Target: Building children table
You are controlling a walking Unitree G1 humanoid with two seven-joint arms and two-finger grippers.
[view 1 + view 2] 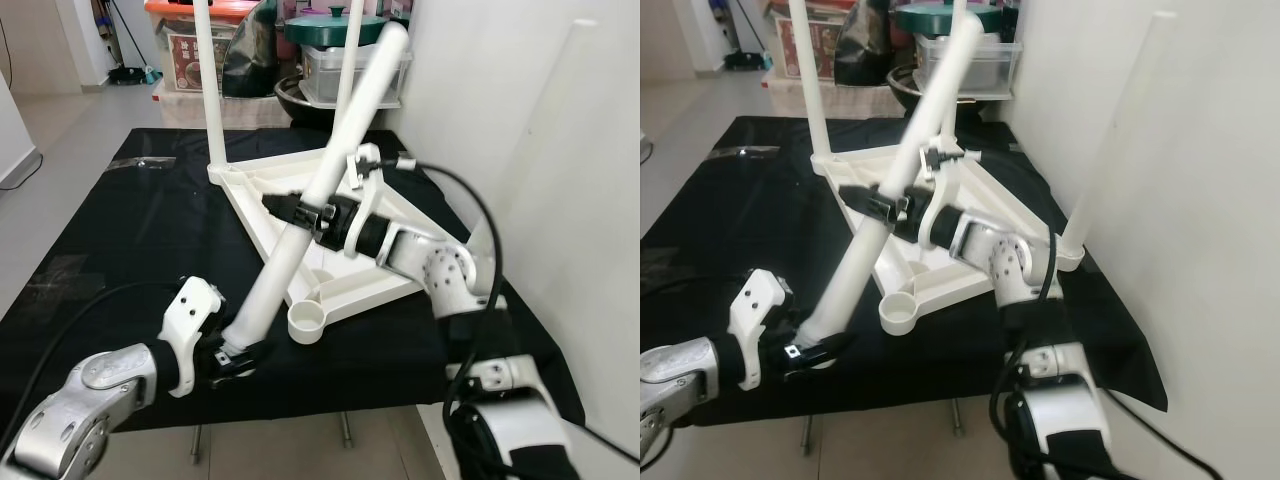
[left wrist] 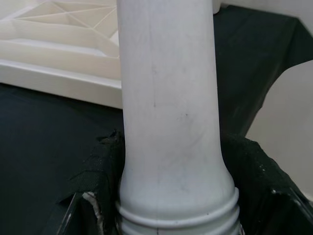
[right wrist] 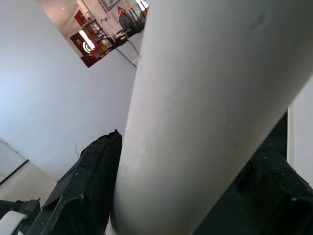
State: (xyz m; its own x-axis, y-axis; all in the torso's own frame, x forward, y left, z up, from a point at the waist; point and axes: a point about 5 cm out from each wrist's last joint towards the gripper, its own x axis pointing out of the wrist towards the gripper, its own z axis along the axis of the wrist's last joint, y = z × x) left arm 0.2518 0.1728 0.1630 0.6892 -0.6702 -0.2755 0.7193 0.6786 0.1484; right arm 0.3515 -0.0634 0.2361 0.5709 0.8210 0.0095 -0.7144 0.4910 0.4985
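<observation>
White plastic table leg (image 1: 320,190) held aslant through centre frame, threaded lower end at lower centre-left, plain upper end at upper right of centre. Left gripper (image 1: 238,357) pinching the threaded end, black fingers (image 2: 98,171) pressed against both sides just above the thread rings. Right gripper (image 1: 305,212) clamped round the mid-shaft, near the middle of the frame. Upturned white tabletop (image 1: 340,235) lying ribbed side up on black-draped work surface (image 1: 110,250), behind and under the leg. Open corner socket (image 1: 308,322) at the tabletop's nearest corner, just beside the threaded end, apparently not yet entered. Fitted legs (image 1: 208,90) standing upright at upper centre-left; another at the right edge of the tabletop in the right eye view.

Step in hand, as judged: fitting a further leg. Next move calling for raising the leg to vertical, centring the thread over the open socket, then pressing or twisting home.

Front edge of the work surface close below the left gripper; white wall (image 1: 540,140) close on the right, limiting swing there. Storage boxes (image 1: 200,40) behind, at top. Freer room toward the left of the frame.
</observation>
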